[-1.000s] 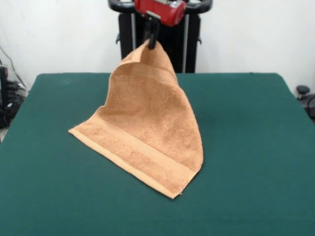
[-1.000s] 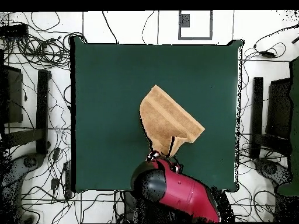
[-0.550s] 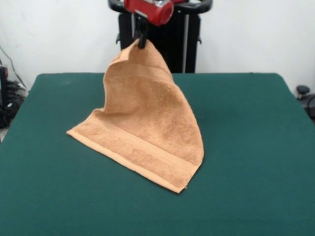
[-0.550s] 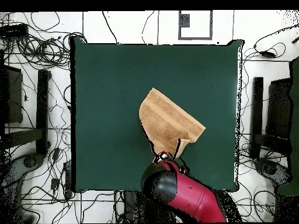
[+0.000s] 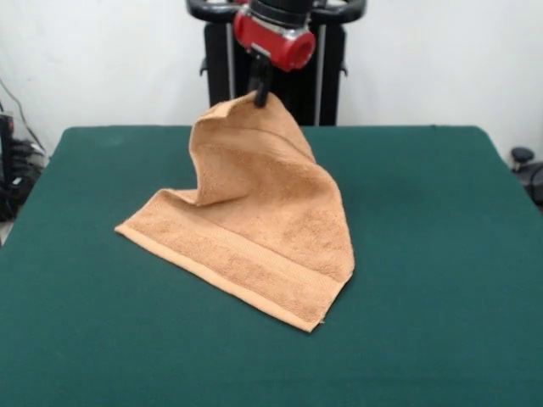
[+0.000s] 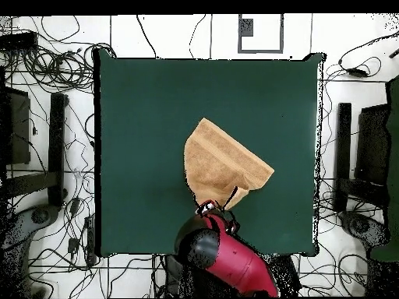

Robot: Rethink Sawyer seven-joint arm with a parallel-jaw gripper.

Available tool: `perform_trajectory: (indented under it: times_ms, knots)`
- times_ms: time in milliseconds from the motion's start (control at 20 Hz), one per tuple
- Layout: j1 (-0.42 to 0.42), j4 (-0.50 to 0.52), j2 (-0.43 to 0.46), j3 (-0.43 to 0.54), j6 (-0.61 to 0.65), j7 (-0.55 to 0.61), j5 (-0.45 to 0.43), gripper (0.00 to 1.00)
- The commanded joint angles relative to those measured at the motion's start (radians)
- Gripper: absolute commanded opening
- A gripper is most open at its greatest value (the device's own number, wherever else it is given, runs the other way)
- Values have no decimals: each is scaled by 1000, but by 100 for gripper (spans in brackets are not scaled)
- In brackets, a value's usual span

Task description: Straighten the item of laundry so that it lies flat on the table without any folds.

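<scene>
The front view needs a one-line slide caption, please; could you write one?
Sawyer gripper lifts one corner of the orange-tan towel while its banded end lies on the green table.

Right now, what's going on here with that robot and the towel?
The robot's gripper is pinching one corner of the orange-tan towel and holding it up above the green table. The lifted part drapes down in a loose fold, while the towel's lower banded edge lies on the felt nearer the camera. So the towel isn't flat yet; it is hanging from that raised corner, partway through being straightened.
</scene>
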Motion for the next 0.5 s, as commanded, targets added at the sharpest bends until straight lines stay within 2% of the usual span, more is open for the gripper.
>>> perform_trajectory:
  times_ms: [50,300,400,500]
  knots:
    - [70,162,97,120,-129,437,154,0]
    - [74,202,80,124,-168,449,158,0]
    - [46,219,57,134,-176,420,114,0]
    - [-32,254,23,172,-207,391,37,0]
